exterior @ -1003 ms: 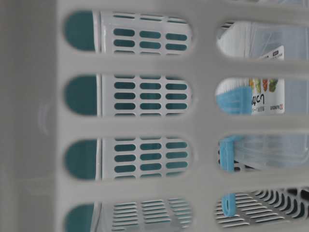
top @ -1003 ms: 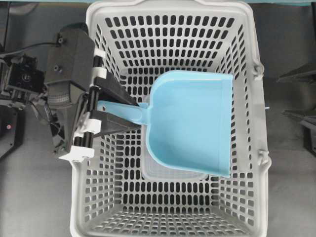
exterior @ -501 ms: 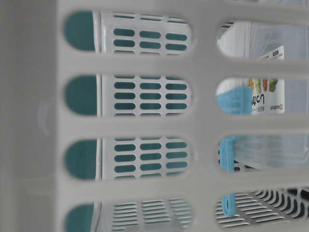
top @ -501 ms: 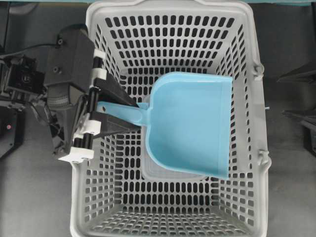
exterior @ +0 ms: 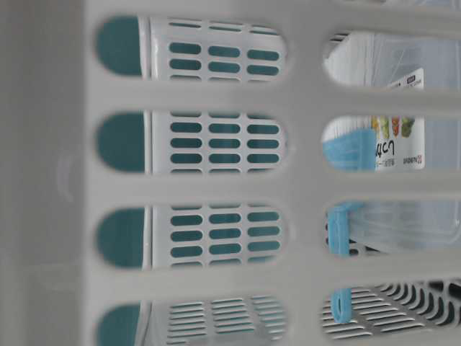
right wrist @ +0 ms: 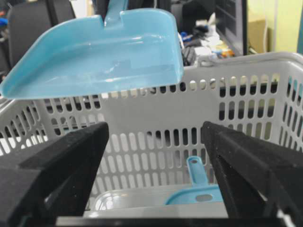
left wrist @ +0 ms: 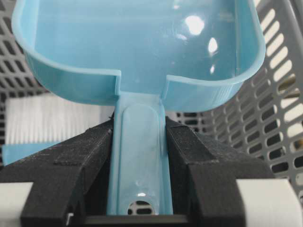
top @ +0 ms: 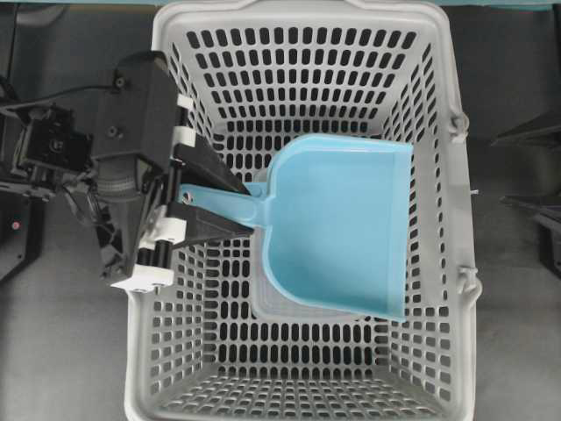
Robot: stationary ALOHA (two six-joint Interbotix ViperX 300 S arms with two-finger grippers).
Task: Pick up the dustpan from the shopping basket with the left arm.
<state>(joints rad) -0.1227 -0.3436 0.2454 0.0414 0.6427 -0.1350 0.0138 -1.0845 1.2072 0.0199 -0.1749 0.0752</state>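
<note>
The main risk is the dustpan [top: 337, 228] swinging or slipping, since the left tool [left wrist: 139, 137] pinches only the slim handle while the wide scoop hangs out far beyond the fingers [left wrist: 75, 165]; a quick move could make it pivot in the grip, and its far edge could catch the rim of the basket [top: 307, 17] at the right of the overhead view. In the right wrist view the dustpan sits above the basket's rim, tilted. The left arm [top: 131, 132] reaches in from the left of the overhead view, its tool crossing the basket's left wall. The right tool [right wrist: 154, 165] stands wide and holds nothing
</note>
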